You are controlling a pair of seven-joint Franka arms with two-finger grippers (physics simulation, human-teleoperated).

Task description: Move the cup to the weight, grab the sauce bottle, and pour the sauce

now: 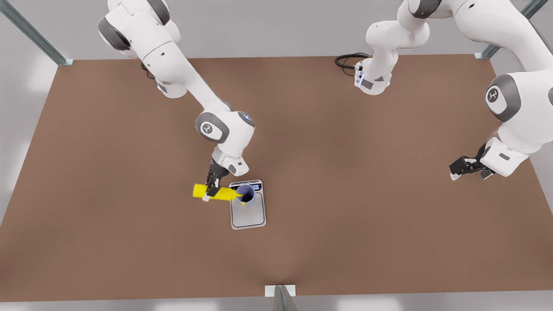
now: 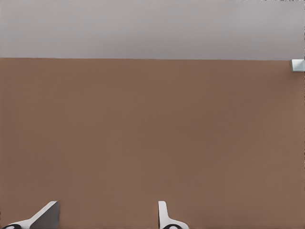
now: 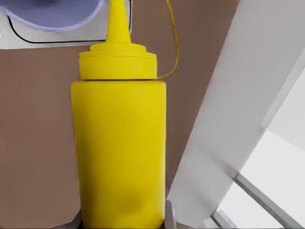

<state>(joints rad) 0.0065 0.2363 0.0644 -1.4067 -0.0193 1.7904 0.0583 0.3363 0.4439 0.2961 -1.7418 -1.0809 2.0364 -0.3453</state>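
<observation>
Right gripper (image 1: 211,190) is clamped around the sauce bottle (image 1: 214,192), holding it tipped nearly flat with the nozzle reaching beyond the fingers over the rim of the cup (image 1: 245,193). That cup already stands on the weight (image 1: 247,210), just past the nozzle, so only the pouring seems left. Left gripper (image 1: 459,168) waits well apart, fingers spread and empty.

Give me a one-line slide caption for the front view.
Right gripper tips the sauce bottle sideways, nozzle over the cup on the weight; left gripper waits open.
</observation>
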